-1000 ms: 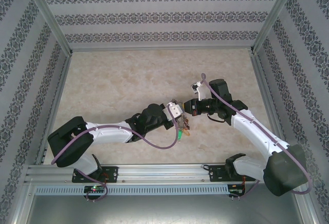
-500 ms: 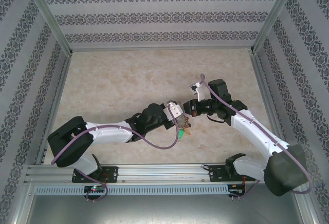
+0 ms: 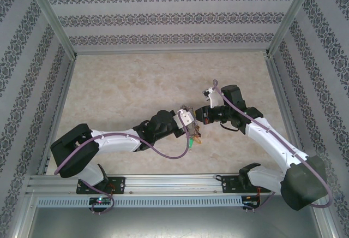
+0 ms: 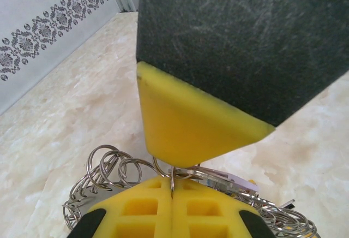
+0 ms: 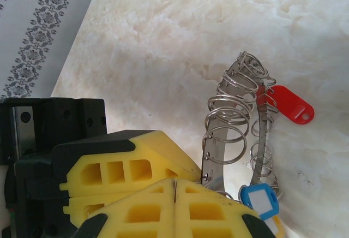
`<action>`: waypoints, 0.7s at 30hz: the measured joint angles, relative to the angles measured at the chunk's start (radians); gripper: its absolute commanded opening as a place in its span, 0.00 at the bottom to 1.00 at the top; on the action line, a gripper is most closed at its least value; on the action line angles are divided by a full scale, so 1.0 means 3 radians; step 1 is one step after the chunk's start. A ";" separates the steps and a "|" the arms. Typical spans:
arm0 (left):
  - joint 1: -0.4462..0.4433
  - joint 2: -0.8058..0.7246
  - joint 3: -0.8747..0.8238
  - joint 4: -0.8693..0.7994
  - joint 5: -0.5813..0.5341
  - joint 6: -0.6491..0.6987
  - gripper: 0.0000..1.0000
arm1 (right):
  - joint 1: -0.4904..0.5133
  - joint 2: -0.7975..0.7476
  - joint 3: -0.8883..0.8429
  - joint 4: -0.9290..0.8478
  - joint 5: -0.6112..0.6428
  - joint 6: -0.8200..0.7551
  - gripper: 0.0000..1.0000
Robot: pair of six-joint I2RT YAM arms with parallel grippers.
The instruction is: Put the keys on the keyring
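two tools, tip to tip, meeting over the keyring [image 5: 214,156] near the middle of the counter [image 5: 163,41], a little ahead of the arm bases. left tool [image 4: 172,191] is clamped tight, jaws flush. a thin wire loop [image 4: 172,177] off the ring's rim runs straight into the seam between them, so that's a pinch on the keyring's fringe. right tool [image 5: 174,191] is closed too, its tip pressed down at that same loop; whether it has wire between its jaws i cannot tell. the keyring is tipped up on edge with its loops fanned out to both sides. whether its lower rim rests on the counter or hangs just clear, i cannot tell either.

the step looks like steadying or working that one loop so a key can go on. my read: hold the left pinch firm and low on the wire and let the right do the fine work in small moves. wire that thin looks springy and could pop out of the jaws if twisted hard. no dragging, or the hanging keys may swing and snag the neighbouring loops.

count time. one keyring. at least four keys in sight: one red key [image 5: 289,106] at a loop on the far rim, one blue key [image 5: 259,201] tucked beside the right tool's tip, a yellow-orange one and a green one. loops: a good many, overlapping too much for an exact tally. two tools, both closed.
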State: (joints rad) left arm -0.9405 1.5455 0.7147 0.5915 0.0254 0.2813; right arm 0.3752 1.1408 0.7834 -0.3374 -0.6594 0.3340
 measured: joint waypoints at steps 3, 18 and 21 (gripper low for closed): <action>0.0000 0.0000 -0.0004 0.0005 0.0000 0.0000 0.00 | 0.0000 0.0000 0.0000 -0.0001 0.0005 0.0001 0.00; 0.0000 0.0000 -0.0056 0.0113 -0.0009 0.0000 0.00 | -0.0045 0.0003 0.0000 -0.0047 0.0075 0.0023 0.00; 0.0000 0.0000 -0.0056 0.0130 -0.0009 0.0000 0.00 | -0.0066 0.0005 0.0000 -0.0052 0.0075 0.0029 0.00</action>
State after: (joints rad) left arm -0.9405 1.5455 0.6979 0.6304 0.0227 0.2813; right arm 0.3553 1.1423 0.7834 -0.3531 -0.6369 0.3428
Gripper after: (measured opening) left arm 0.042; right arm 0.059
